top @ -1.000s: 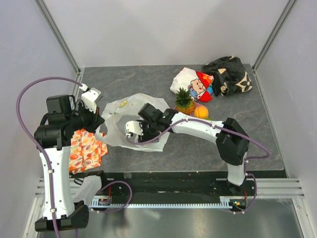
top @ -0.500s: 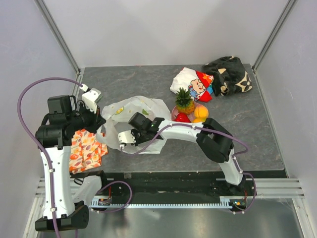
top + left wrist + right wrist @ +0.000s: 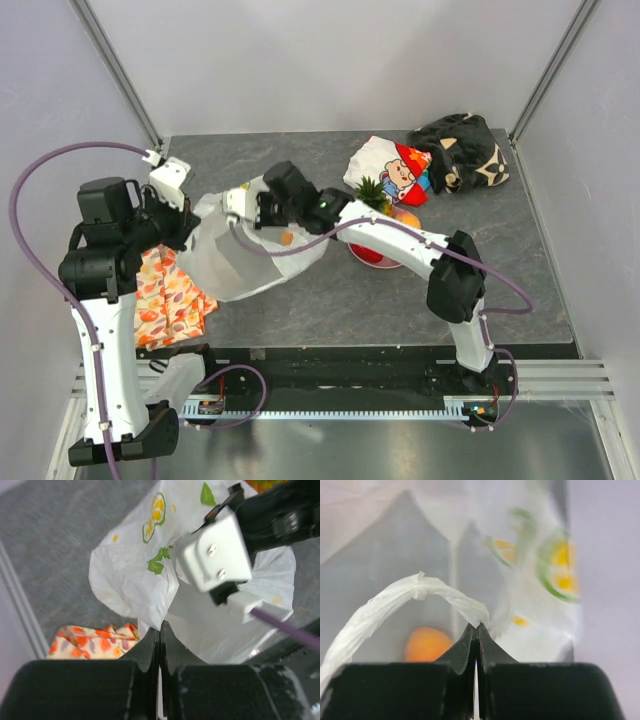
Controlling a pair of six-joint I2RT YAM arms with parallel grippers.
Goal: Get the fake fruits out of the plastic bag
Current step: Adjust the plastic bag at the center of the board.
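Step in hand: emptying. The plastic bag (image 3: pixel 250 265) is held by both grippers, each pressed together on film: left gripper (image 3: pixel 159 630) at its 9 o'clock edge, right gripper (image 3: pixel 476 627) on a loop handle (image 3: pixel 395 605) at 12 o'clock. One orange fruit (image 3: pixel 426 644) is seen inside. Pineapple (image 3: pixel 372 192) and red piece (image 3: pixel 375 256) lie outside at 3 o'clock. Next move, judged: mouth to be tipped downward.

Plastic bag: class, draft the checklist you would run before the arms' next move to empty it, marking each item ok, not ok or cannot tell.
1. The left claw is shut on the plastic bag: ok.
2. The right claw is shut on the bag's loop handle: ok.
3. Fruit inside to tip out: ok, an orange fruit shows through the film.
4. Bag mouth facing down: cannot tell.
5. The pineapple and red piece lie outside the bag: ok.
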